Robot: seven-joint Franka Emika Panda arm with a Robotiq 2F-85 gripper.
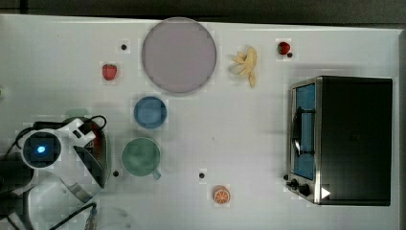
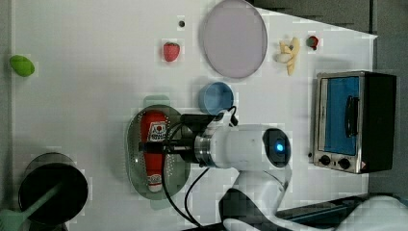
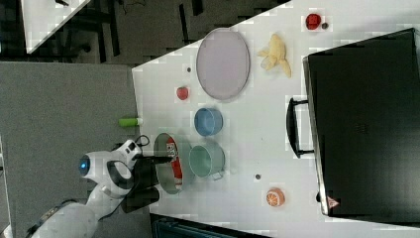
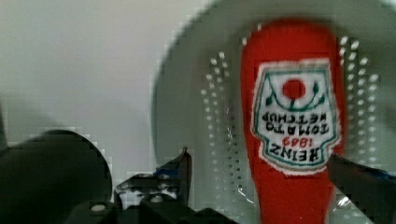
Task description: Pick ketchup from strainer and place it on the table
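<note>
I saw the table carrying the oven, then the plate, then the strainer, my landmark. The plate stood well beyond the strainer, the blue cup just beside its rim. Inside the strainer lay the ketchup, on its side. Over it my gripper hung, jaws wide, one finger either side of the bottle, not yet closed.
</note>
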